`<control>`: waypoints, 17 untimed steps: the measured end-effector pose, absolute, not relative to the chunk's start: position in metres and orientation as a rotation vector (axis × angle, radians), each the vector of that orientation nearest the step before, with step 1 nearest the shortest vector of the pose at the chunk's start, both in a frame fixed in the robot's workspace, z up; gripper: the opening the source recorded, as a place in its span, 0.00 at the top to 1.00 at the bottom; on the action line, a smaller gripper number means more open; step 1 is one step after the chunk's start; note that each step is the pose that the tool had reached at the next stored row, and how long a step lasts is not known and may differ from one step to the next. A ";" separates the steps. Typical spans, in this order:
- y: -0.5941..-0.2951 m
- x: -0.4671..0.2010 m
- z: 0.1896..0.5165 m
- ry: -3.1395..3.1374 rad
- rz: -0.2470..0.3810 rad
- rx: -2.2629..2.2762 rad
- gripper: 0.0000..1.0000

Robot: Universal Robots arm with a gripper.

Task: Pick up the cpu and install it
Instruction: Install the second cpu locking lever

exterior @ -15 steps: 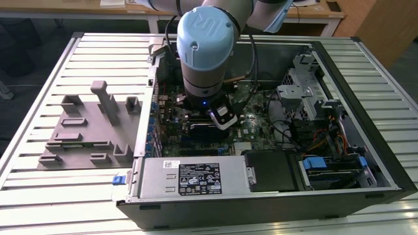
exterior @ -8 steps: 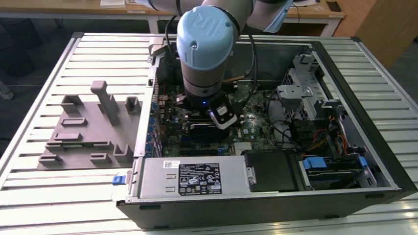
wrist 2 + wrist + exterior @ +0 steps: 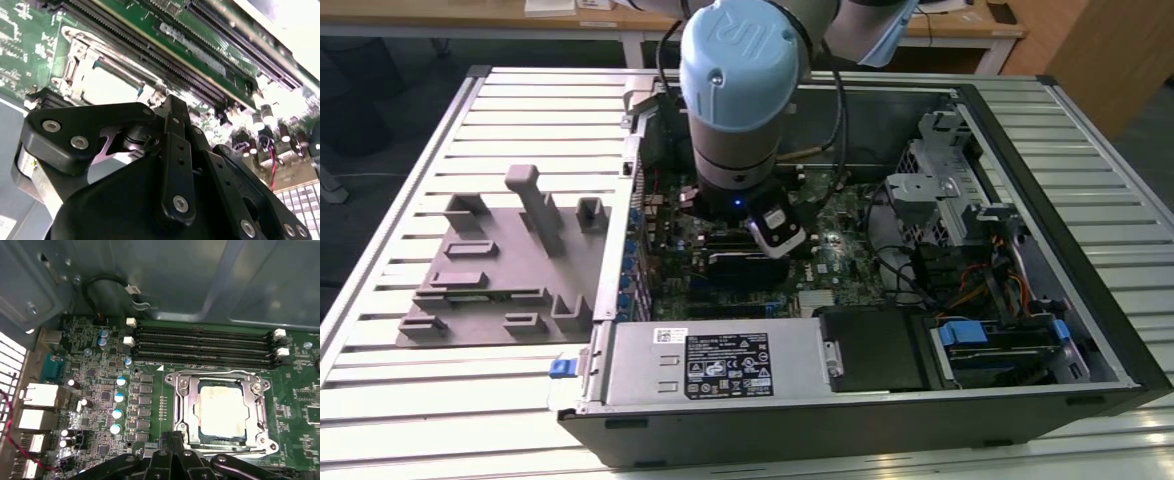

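The cpu [image 3: 222, 410], a pale silvery square plate, lies flat inside the metal-framed socket [image 3: 182, 405] on the green motherboard [image 3: 100, 390]. In the second wrist view the cpu [image 3: 107, 85] shows as a bright square just beyond the fingertips. My gripper [image 3: 174, 436] hovers over the socket's edge, slightly off the cpu, with its black fingers [image 3: 172, 130] pressed together and nothing between them. In the exterior view the gripper [image 3: 774, 238] hangs low inside the open computer case [image 3: 1014, 200], over the board's middle.
Long black memory slots [image 3: 200, 345] run beside the socket, and capacitors [image 3: 117, 397] stand on its other side. A power supply [image 3: 707, 365] and drive bays [image 3: 987, 335] fill the case's near side. A grey plastic fixture [image 3: 494, 270] lies on the slatted table at the exterior view's left.
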State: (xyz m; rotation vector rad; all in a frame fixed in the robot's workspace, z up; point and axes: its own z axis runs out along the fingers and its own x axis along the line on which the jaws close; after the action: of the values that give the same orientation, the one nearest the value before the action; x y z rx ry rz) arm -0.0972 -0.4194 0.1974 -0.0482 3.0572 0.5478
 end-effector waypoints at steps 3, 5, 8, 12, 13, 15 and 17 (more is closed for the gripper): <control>-0.419 -0.097 0.206 3.057 0.547 -0.048 0.89; -0.419 -0.097 0.213 3.057 0.547 -0.048 0.89; -0.419 -0.097 0.222 3.058 0.543 -0.049 0.89; -0.419 -0.097 0.227 3.063 0.516 -0.048 0.89; -0.419 -0.097 0.227 3.065 0.504 -0.045 0.89; -0.419 -0.095 0.227 3.068 0.478 -0.037 0.89; -0.419 -0.092 0.227 3.071 0.457 -0.029 0.89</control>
State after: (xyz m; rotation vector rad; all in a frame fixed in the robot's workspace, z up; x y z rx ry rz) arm -0.0921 -0.4186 0.2268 -0.0288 3.0710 0.4575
